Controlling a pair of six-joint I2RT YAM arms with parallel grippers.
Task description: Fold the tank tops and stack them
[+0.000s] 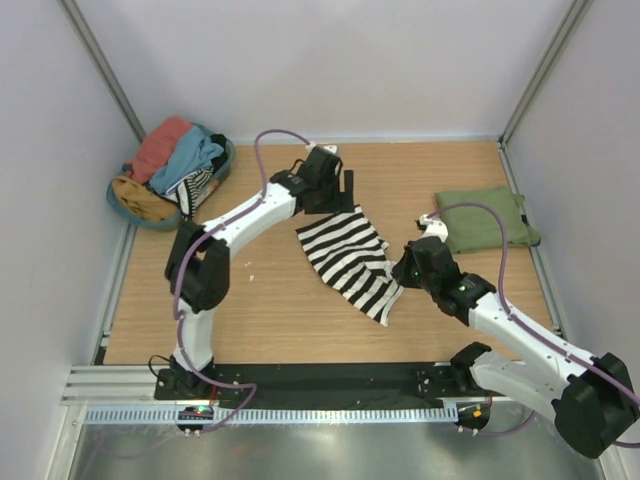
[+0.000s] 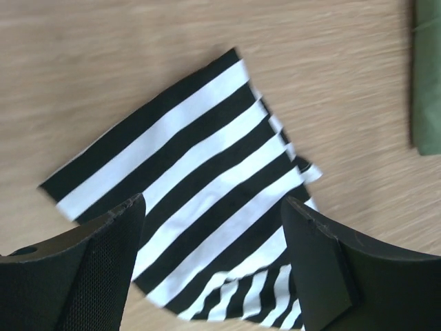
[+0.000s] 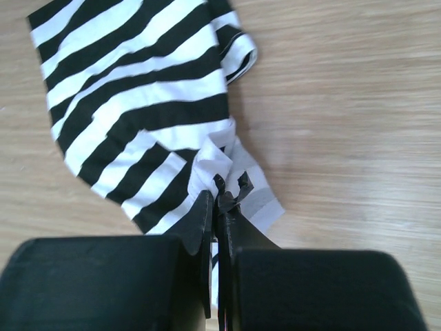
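Observation:
The black-and-white striped tank top (image 1: 350,258) lies partly folded in the middle of the table. My left gripper (image 1: 338,198) hovers open over its far corner; in the left wrist view the stripes (image 2: 200,172) lie below the left gripper (image 2: 213,231), whose jaws stand wide apart and touch nothing. My right gripper (image 1: 408,270) is shut on the striped top's right edge, where the cloth bunches at the closed right gripper (image 3: 224,196). The olive green tank top (image 1: 485,218) lies folded at the right; its edge (image 2: 428,89) shows in the left wrist view.
A round basket (image 1: 128,205) at the back left holds a salmon-red garment (image 1: 160,145), a light blue garment (image 1: 190,155) and other cloth. Walls enclose the table on three sides. Bare wood lies left of the striped top.

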